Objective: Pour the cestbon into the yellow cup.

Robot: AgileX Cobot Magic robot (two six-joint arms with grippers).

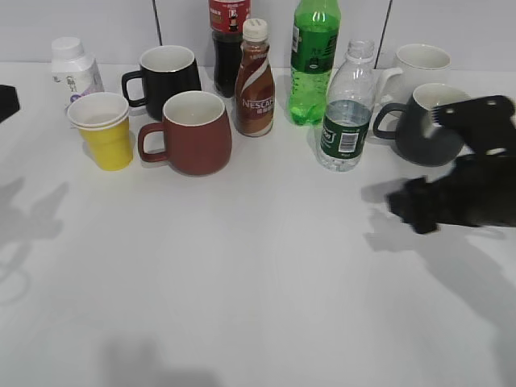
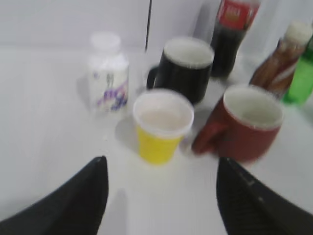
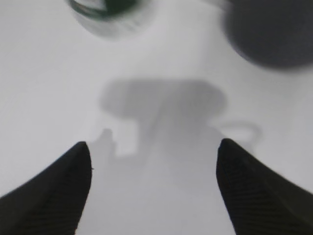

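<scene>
cestbon upright, right end effector near, apart

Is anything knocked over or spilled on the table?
No, nothing stands out. Every bottle and cup stands upright and the table looks dry. Only the water bottle has no cap, and the yellow cup looks like two stacked.

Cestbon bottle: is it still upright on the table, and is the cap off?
Upright and uncapped. The cestbon stands on the table with its open neck showing, water low inside. The right gripper is open and holds nothing.
</scene>
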